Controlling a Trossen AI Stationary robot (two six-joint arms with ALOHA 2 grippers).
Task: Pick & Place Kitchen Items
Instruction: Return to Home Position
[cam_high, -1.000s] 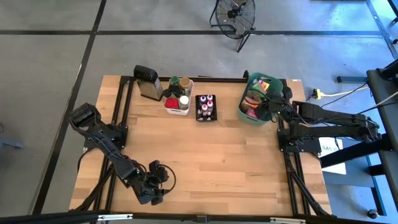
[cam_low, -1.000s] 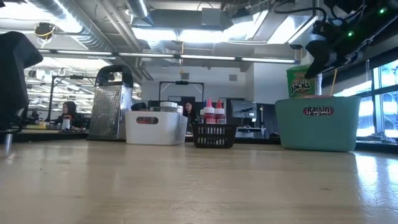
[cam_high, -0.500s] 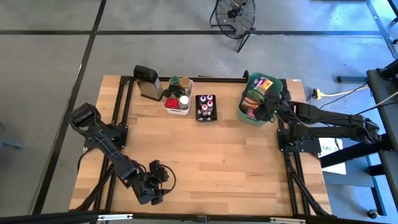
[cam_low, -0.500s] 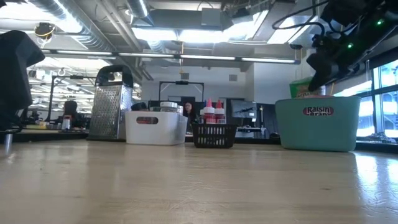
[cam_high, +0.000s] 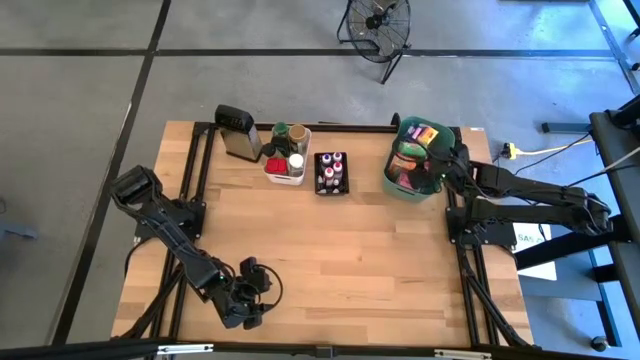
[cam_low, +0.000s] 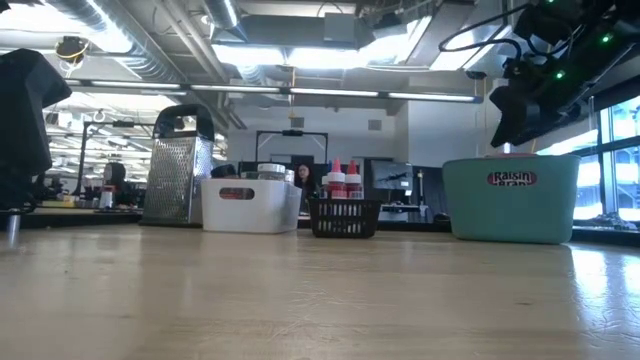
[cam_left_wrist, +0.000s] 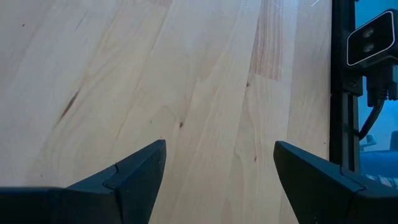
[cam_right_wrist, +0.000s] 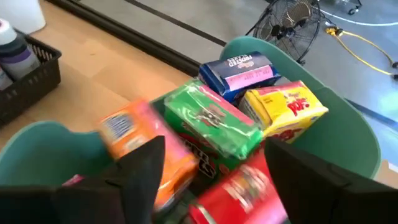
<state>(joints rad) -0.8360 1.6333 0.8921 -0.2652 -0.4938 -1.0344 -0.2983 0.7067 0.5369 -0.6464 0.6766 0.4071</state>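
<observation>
High view: the left gripper lies low over the near left part of the table, well apart from every bin; how its jaws stand is too small to tell here. The right gripper hangs over the near right rim of the teal bin, hiding part of the packets inside. A white bin holds jars, and the black bin just beside it holds bottles. The grater stands left of the white bin.

Low view: the right gripper is a dark mass above the teal bin, apart from its rim; its fingers cannot be made out. The bin wall hides the packets. The bottles' red caps show above the black bin.

Left wrist view: the two fingers are spread wide with only bare wood between them.

Right wrist view: the fingers stand well apart, gripping nothing, just above the teal bin. Inside lie a green packet, a blue packet and a yellow packet. An orange packet and a red packet are smeared and partly covered by the fingers. The black bin is cut off at the edge.
</observation>
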